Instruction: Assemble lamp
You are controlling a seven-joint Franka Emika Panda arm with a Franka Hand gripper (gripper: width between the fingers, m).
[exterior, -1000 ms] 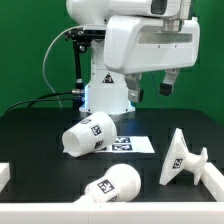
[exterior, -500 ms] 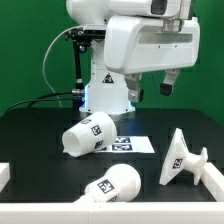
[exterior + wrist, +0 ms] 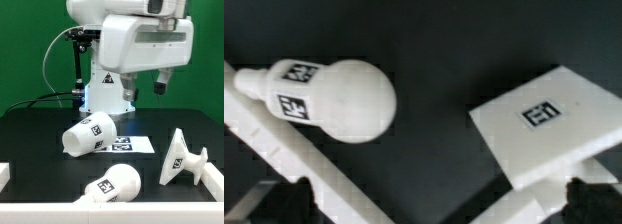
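The lamp lies in three loose white parts on the black table. The shade (image 3: 88,134) lies on its side at centre. The bulb (image 3: 112,185) lies on its side near the front edge. The base with stem (image 3: 181,158) lies tipped on the exterior view's right. My gripper (image 3: 147,88) hangs open and empty high above the table, between the bulb and the base. In the wrist view the bulb (image 3: 331,95) and the flat base (image 3: 553,115) show far below the gripper (image 3: 438,205). Its dark fingertips (image 3: 267,200) stand wide apart with nothing between them.
The marker board (image 3: 132,144) lies flat beside the shade. A low white rim (image 3: 6,175) borders the table at the front and sides, and shows as a slanted strip (image 3: 304,165) in the wrist view. The robot's white body (image 3: 105,90) stands behind.
The arm and gripper have shifted slightly toward the exterior view's left. The lamp parts have not moved.
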